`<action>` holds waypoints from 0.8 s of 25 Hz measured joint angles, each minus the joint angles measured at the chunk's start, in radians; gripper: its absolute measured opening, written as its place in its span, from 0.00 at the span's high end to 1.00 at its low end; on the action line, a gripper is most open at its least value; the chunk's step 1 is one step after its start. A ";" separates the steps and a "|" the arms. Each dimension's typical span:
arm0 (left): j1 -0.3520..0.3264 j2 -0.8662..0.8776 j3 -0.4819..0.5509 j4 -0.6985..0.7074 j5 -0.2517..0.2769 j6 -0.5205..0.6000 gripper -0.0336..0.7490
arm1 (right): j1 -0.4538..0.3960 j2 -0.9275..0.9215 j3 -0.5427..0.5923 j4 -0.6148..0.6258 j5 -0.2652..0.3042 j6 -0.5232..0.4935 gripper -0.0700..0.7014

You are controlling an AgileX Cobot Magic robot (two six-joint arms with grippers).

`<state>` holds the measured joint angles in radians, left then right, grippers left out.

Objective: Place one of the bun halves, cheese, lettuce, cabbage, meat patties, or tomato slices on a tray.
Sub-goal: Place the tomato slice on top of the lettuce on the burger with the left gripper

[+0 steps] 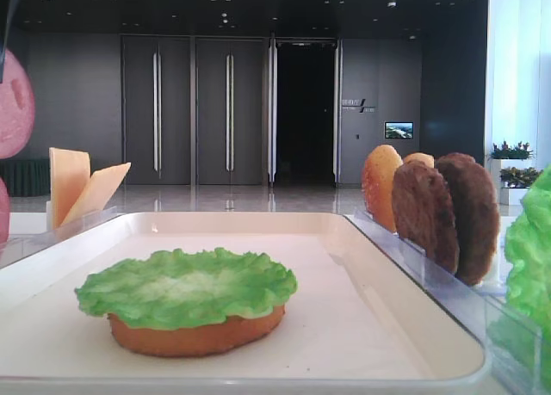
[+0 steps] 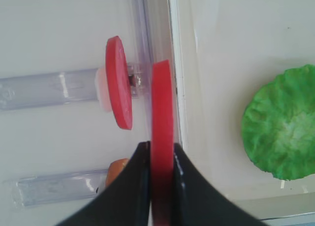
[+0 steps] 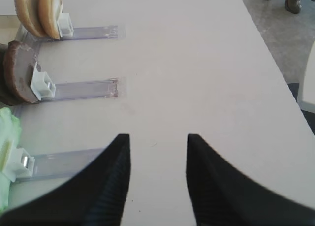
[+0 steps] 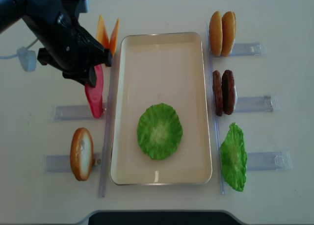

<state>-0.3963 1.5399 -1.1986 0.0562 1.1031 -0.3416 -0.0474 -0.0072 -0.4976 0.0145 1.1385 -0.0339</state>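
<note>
Left gripper [image 2: 161, 186] clamped edge-on round pinkish-red plastic tomato slice [image 2: 162, 137], just outside cream-white rimmed tray [image 2: 216, 48], beside second slice. Right gripper [image 3: 157, 181] open, empty. Risk: thin-edge pinch slips; slice clips rim; lands off green ruffled lettuce [image 4: 159, 132].

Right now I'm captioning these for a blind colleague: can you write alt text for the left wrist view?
The left gripper pinches a red tomato slice edge-on over the rim of the cream tray. A second tomato slice stands in a clear holder to its left, and green lettuce lies flat in the tray.
</note>
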 joint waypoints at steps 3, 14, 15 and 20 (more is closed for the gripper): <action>0.000 0.000 0.000 0.000 0.010 0.000 0.89 | 0.000 0.000 0.000 0.000 0.000 0.000 0.53; -0.097 -0.023 0.000 0.004 0.055 -0.010 0.90 | 0.000 0.000 0.000 0.000 0.000 0.000 0.53; -0.112 -0.030 0.001 0.004 0.056 -0.016 0.90 | 0.000 0.000 0.000 0.000 0.000 0.000 0.53; -0.130 -0.084 0.080 -0.009 0.022 -0.030 0.90 | 0.000 0.000 0.000 0.001 0.000 0.000 0.53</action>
<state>-0.5268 1.4554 -1.1186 0.0467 1.1251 -0.3717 -0.0474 -0.0072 -0.4976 0.0154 1.1385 -0.0339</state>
